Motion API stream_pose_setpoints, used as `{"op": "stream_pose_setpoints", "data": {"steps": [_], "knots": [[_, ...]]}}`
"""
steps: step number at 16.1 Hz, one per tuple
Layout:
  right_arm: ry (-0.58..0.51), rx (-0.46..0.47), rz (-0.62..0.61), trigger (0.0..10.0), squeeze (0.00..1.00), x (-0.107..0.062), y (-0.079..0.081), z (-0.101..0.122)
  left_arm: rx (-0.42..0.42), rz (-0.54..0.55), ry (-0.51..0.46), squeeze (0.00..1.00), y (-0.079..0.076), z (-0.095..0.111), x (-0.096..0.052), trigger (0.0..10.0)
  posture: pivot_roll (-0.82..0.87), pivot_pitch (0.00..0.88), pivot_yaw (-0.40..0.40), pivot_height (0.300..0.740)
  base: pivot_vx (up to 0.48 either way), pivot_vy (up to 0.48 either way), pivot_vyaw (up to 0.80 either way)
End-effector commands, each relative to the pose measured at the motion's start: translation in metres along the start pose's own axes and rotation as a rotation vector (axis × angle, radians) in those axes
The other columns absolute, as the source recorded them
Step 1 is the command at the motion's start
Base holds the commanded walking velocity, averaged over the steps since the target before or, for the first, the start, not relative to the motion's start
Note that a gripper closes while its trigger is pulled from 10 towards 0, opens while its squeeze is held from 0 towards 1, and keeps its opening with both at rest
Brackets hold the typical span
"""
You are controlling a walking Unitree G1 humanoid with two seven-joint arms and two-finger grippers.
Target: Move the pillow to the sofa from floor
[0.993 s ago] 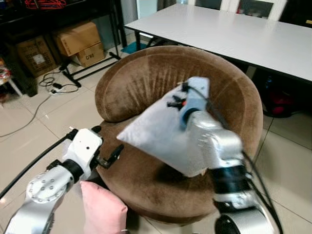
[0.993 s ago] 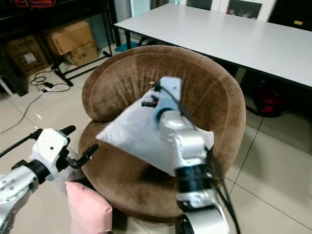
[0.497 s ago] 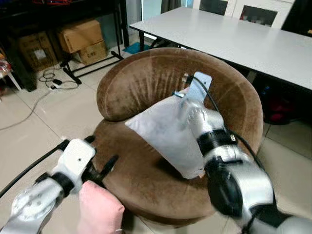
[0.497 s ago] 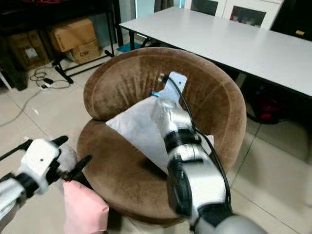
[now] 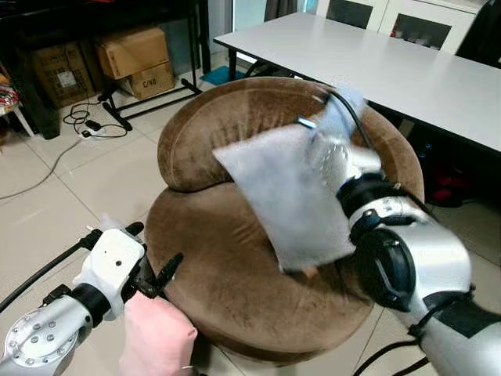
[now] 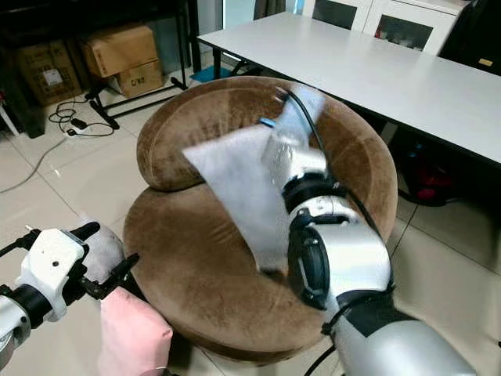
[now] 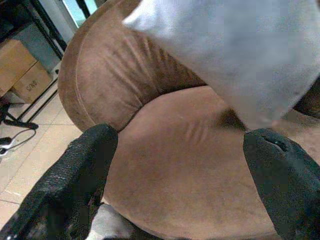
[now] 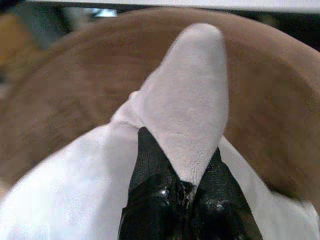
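The sofa (image 5: 235,258) is a round brown armchair with a curved back; it stands on a tiled floor (image 5: 70,188), and a long white table (image 5: 376,59) is behind it. Cardboard boxes (image 5: 133,59) sit under a dark shelf, far from both grippers. The pillow (image 5: 286,196), light grey and blurred, hangs in the air above the seat, in front of the backrest, with its lower corner close to the cushion but apart from it. The right gripper (image 8: 182,175) holds the pillow at its upper part: in the right wrist view the two black fingers (image 8: 150,165) are pressed together on a fold of the fabric, and a corner of the pillow stands up just past the fingertips, with the brown backrest beyond it. The right arm reaches over the seat from the front edge of the sofa. The left gripper (image 7: 180,165) is low, just beside the front left edge of the sofa; its fingers (image 7: 80,170) are spread wide with nothing between them, and the seat lies ahead of them. A pink pillow (image 5: 156,337) lies on the floor right below the left gripper, against the sofa base.
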State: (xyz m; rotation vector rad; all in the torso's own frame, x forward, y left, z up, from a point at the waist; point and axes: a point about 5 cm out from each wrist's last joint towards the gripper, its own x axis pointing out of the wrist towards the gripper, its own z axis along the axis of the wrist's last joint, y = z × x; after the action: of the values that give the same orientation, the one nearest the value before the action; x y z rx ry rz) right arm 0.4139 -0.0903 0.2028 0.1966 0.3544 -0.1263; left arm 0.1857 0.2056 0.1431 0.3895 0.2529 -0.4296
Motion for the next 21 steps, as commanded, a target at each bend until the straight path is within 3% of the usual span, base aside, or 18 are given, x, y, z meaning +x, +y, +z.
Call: {"op": "stream_pose_setpoints", "data": {"steps": [1,2,5,10,13,15,16,18,21], "knots": [[-0.079,-0.074,0.19,10.0,0.0,-0.007,0.014,0.022,0.007,-0.005,-0.005,0.0,0.0,0.001,0.001,10.0,0.05,0.0,-0.052,0.74,0.0,0.0,0.0],[-0.156,-0.177,0.437,10.0,0.0,-0.015,0.026,0.028,0.012,-0.017,-0.008,0.0,0.0,0.001,0.004,10.0,0.04,0.0,-0.042,0.74,0.0,0.0,0.0],[-0.199,-0.325,0.694,10.0,0.0,-0.026,0.032,0.025,0.03,-0.035,-0.025,0.0,0.003,0.004,0.012,10.0,0.03,0.0,-0.024,0.74,0.0,0.0,0.0],[-0.133,-0.37,0.815,10.0,0.0,-0.034,0.036,0.01,0.044,-0.041,-0.035,0.0,0.005,0.007,0.014,10.0,0.03,0.0,-0.018,0.74,0.0,0.0,0.0],[-0.166,-0.606,0.88,10.0,0.0,-0.035,0.045,-0.022,0.05,-0.046,-0.028,0.0,0.006,0.006,0.016,10.0,0.03,0.0,-0.013,0.74,0.0,0.0,0.0],[-0.234,-0.808,0.727,10.0,0.0,-0.021,0.041,-0.043,0.051,-0.047,-0.026,0.0,0.004,0.006,0.017,10.0,0.03,0.0,-0.017,0.74,0.0,0.0,0.0],[-0.262,-0.839,0.73,10.0,0.0,-0.021,0.042,-0.046,0.051,-0.046,-0.024,0.0,0.004,0.006,0.017,10.0,0.04,0.0,-0.023,0.74,0.0,0.0,0.0],[-0.305,-0.861,0.768,10.0,0.0,-0.024,0.047,-0.045,0.051,-0.038,-0.019,0.0,0.003,0.005,0.015,10.0,0.06,0.0,-0.037,0.74,0.0,0.0,0.0],[-0.413,-0.789,0.912,10.0,0.0,-0.035,0.062,-0.032,0.044,-0.018,-0.006,0.0,0.004,0.003,0.009,10.0,0.07,0.0,-0.049,0.74,0.0,0.0,0.0]]}}
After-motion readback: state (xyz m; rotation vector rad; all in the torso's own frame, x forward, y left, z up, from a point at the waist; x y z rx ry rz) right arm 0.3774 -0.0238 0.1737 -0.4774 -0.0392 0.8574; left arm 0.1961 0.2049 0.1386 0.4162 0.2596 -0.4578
